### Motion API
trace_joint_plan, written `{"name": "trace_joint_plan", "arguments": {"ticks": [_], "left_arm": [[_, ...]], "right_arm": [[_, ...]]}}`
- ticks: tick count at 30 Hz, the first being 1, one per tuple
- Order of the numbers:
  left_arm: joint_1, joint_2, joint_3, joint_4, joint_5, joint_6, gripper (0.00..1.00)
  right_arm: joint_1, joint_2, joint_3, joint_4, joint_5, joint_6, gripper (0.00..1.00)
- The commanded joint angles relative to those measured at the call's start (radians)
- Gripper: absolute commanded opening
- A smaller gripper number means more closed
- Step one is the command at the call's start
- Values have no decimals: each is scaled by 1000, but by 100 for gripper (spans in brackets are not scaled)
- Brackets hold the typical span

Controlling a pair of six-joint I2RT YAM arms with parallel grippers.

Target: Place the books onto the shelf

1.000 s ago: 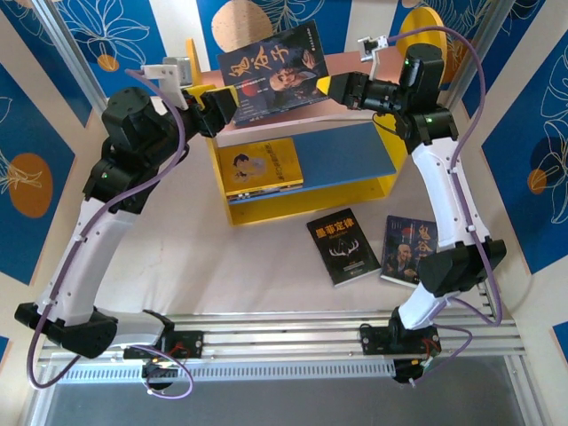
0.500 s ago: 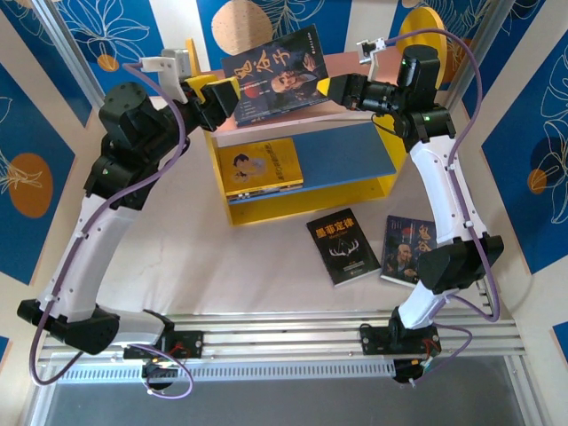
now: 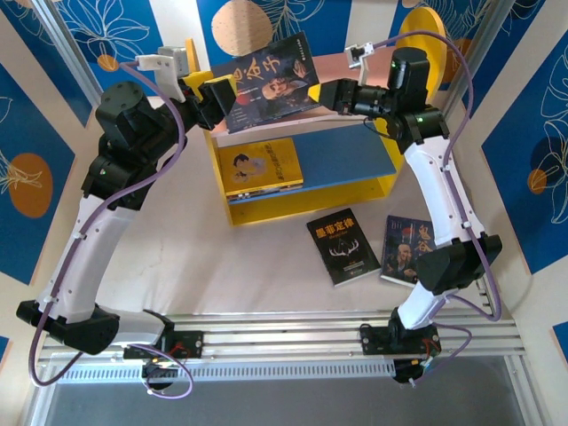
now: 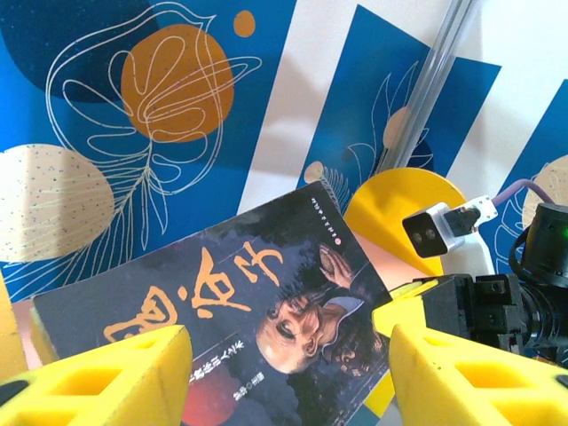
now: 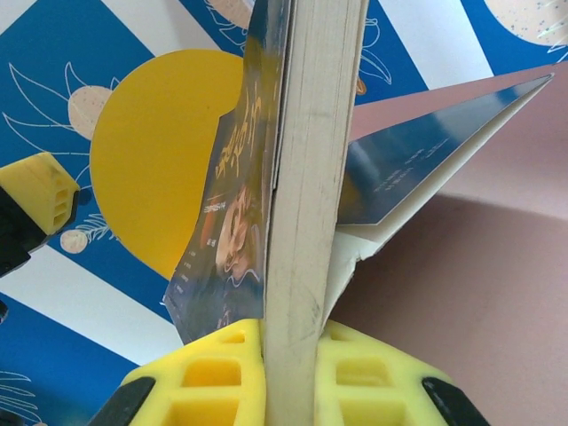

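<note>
- Overhead, at far left, the left end effector (image 3: 219, 96) hovers at the left edge of a raised portrait book (image 3: 266, 82). Its yellow fingers (image 4: 115, 377) stand spread apart, and the left wrist view shows the cover beyond the gap between them. Whether either finger touches the book cannot be told.
- Next, the portrait book, dark with orange characters and a man's face, hangs tilted above the left end of the shelf (image 3: 311, 202), over its pink upper board (image 5: 470, 293).
- Beneath it, the yellow book (image 3: 264, 166) with a cartoon figure lies flat on the left part of the blue lower board (image 3: 351, 153), inside the shelf's yellow frame.
- Further right, the right end effector (image 3: 327, 91) is clamped on the portrait book's right edge. In the right wrist view its two yellow pads squeeze the page block, the front cover bows away on one side and the back cover splays toward the pink board.
- Behind the book, the left wrist view shows the shelf's rounded yellow side (image 4: 404, 209).
- Down on the counter (image 3: 222, 266), in front of the shelf and apart from it, the black book (image 3: 343, 250) with antlers lies flat, face up.
- Just beside it on the right, a second portrait book (image 3: 406, 248) lies flat, its right part hidden by the right arm (image 3: 444, 204).
</note>
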Motion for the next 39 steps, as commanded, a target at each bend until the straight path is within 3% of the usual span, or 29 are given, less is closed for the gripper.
{"name": "trace_joint_plan", "arguments": {"ticks": [1,12,39], "left_arm": [[9,-4,37,-10,-27,33,61],[0,-3,18,-1,14,32,61],[-23,-6,-42,27,50,31,62]], "right_arm": [[28,1,47,-35,43,-55,0],[100,-5,35,-27,159,-55,0],[148,-40,-100,70,225,14,3]]}}
